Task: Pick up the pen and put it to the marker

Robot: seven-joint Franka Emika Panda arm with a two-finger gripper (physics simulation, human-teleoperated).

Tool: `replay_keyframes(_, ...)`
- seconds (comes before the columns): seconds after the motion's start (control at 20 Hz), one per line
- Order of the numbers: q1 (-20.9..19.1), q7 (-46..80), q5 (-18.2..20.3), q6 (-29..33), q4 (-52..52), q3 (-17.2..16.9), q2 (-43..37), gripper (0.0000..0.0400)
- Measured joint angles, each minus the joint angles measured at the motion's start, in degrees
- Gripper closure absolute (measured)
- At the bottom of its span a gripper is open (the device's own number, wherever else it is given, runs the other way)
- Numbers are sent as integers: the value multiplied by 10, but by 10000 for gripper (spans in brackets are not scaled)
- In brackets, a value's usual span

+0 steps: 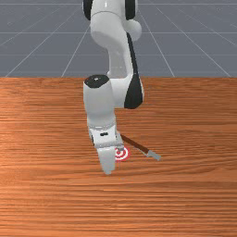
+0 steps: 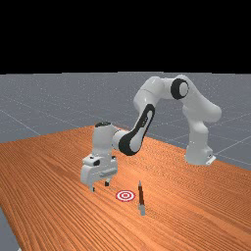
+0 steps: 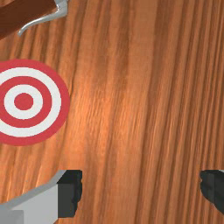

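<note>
Gripper (image 2: 100,187) open w/ wide gap, nr marker (image 2: 125,196) edge.

"Marker (image 2: 125,195)?"
"Yours: red and white concentric rings, red centre."
"Pen (image 1: 140,145)?"
"You have brown along the barrel, grey ends."
"Table (image 1: 55,194)?"
"Orange-brown before you, streaked with darker grain."

The flat, orange-brown wooden tabletop (image 1: 185,199) shows dark streaks of grain. Beyond its edge spreads a flat grey floor (image 1: 199,53) with thin pale lines; in the far view a plain black backdrop (image 2: 122,34) rises above it.
</note>
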Motion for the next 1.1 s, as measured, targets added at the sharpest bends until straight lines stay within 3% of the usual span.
replay_keyframes(0.15,35,78,-2,19,-27,-22,-14,0)
replay_keyframes(0.25,90,146,-10,18,-20,-31,-11,0)
replay_keyframes(0.3,89,125,4,19,-16,-2,-7,0)
replay_keyframes(0.35,103,136,2,18,-13,-1,-5,0)
replay_keyframes(0.4,141,209,-11,14,-7,-34,-4,0)
replay_keyframes(0.45,150,223,-9,33,-45,-38,-23,0)
replay_keyframes(0.6,160,241,-7,85,-155,-41,-82,0)
replay_keyframes(1.1,167,244,-7,163,-321,-36,-170,0)
